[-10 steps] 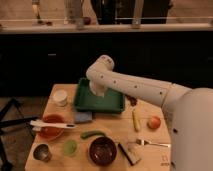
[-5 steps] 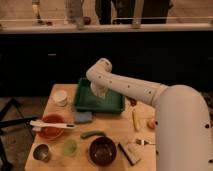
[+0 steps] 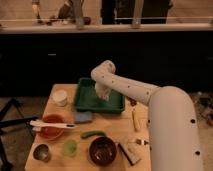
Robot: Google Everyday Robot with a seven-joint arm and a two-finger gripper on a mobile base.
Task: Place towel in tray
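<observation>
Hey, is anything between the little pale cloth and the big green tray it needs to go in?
Nothing visible. The gripper hangs directly over the green rectangular plastic tray with the small pale towel at its tip, and only the tray's bare floor lies beneath it.

One green tray [image 3: 86,102] sits on one wooden table [image 3: 112,127]; one pale towel [image 3: 103,93] hangs above the tray at the one gripper [image 3: 102,92], which is clamped shut on it; one white robot arm [image 3: 150,105] reaches in from the right; one blue sponge [image 3: 83,117]; one white cup [image 3: 60,97]; one orange-red bowl [image 3: 50,131] with one white utensil [image 3: 51,124] across it; one dark red bowl [image 3: 102,150]; one small metal cup [image 3: 42,152]; one green cucumber-shaped item [image 3: 92,134]; one round pale green item [image 3: 70,147]; one yellow banana-like item [image 3: 136,120].
</observation>
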